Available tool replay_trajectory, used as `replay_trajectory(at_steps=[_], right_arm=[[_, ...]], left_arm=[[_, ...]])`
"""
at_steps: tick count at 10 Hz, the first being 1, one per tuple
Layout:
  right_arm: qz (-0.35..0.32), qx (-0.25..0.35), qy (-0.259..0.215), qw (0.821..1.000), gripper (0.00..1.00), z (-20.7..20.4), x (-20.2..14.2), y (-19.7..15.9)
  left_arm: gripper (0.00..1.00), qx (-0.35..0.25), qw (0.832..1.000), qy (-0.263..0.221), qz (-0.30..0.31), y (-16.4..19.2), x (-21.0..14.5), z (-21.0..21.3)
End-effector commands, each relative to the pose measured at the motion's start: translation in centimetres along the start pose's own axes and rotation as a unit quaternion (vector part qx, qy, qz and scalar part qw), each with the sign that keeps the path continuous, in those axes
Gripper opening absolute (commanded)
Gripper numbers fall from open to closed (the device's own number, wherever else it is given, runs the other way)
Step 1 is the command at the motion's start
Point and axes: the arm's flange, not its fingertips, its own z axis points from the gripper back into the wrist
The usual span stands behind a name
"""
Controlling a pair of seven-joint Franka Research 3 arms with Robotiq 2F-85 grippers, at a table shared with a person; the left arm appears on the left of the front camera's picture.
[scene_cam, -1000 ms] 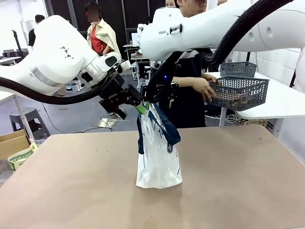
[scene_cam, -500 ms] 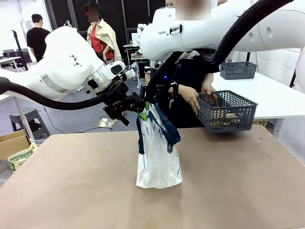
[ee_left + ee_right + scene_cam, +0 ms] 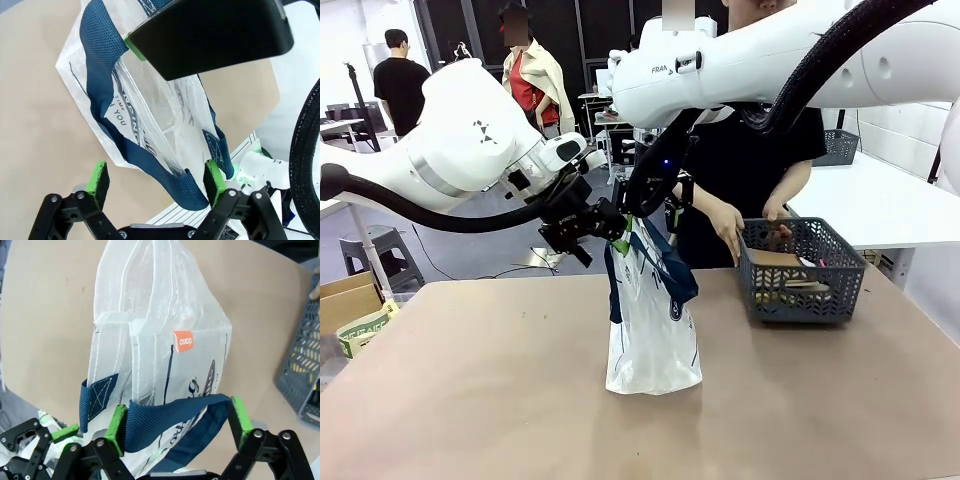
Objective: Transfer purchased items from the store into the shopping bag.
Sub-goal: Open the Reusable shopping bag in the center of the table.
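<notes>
The shopping bag (image 3: 652, 325) stands upright mid-table, its navy handles (image 3: 665, 262) drooping over its sides. My left gripper (image 3: 617, 232) is open at the bag's top left; in its wrist view the gripper (image 3: 156, 177) has one handle strap (image 3: 150, 162) running between its spread green pads (image 3: 98, 177). My right gripper (image 3: 655, 195), also open, reaches down over the bag's mouth; in its wrist view the gripper (image 3: 178, 424) has the other strap (image 3: 175, 417) spanning its fingers. The store basket (image 3: 803, 272) rests on the table right of the bag, a person's hands (image 3: 730, 228) on it. It holds a flat brown box (image 3: 775, 258) and other items.
A second grey basket (image 3: 840, 146) sits on the white table (image 3: 885, 205) at the back right. A cardboard box (image 3: 345, 300) is on the floor at far left. A person (image 3: 755, 150) stands behind the basket. The brown table (image 3: 470, 400) is bare in front and left.
The person lowered the basket from up at the right down onto the table beside the bag. My left gripper moved slightly down, closer to the bag's handle.
</notes>
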Motion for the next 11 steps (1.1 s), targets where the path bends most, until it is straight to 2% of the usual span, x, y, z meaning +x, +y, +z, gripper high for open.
replay_trajectory(at_steps=[1,4,5,8,11], right_arm=[[-0.007,0.023,0.009,1.000,0.62,-0.2,-0.2,-0.1],[-0.009,0.037,0.036,0.999,0.05,-0.9,-1.2,0.2],[-0.011,0.037,0.043,0.998,0.00,-1.1,-1.5,0.1],[-0.015,0.020,0.046,0.999,0.00,-0.5,-2.9,-1.3],[0.020,0.020,0.023,0.999,0.00,0.6,-4.8,-3.8]], left_arm=[[0.63,-0.005,1.000,-0.011,0.000,0.1,-0.1,0.3],[0.06,0.000,1.000,-0.021,-0.002,0.1,-0.3,0.6],[0.00,-0.001,1.000,-0.021,-0.004,0.1,-0.2,0.6],[0.00,0.013,0.999,-0.040,0.002,0.9,-0.5,1.2],[0.00,0.010,0.998,-0.058,0.028,2.7,-1.6,2.3]])
